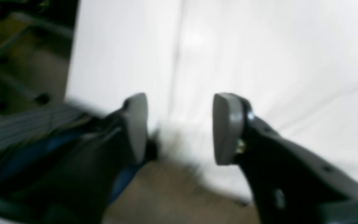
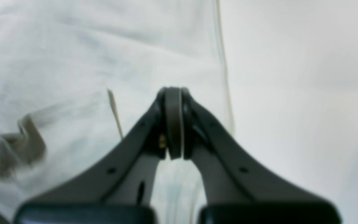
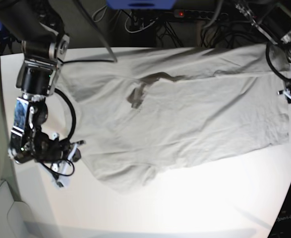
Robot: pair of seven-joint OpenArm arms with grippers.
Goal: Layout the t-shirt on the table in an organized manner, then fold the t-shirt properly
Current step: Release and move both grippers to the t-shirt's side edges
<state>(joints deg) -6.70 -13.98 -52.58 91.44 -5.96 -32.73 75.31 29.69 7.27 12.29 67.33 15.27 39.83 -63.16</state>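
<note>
Grey-beige cotton, the t-shirt (image 3: 185,109) lay spread across the tabletop (image 3: 195,203), so my right tool (image 2: 173,124) sat pressed together, empty, at its sleeve edge, and my left tool (image 1: 179,124) spread beside its hem.

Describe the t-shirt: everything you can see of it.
The t-shirt is pale grey-beige, soft cotton by its look, spread nearly flat across the white table with light wrinkles. A short sleeve points toward the near edge, and the far edge is folded over. A shadowed fold shows near the far edge. The right gripper, shut, hangs over the cloth near its edge; it pinches no cloth.
</note>
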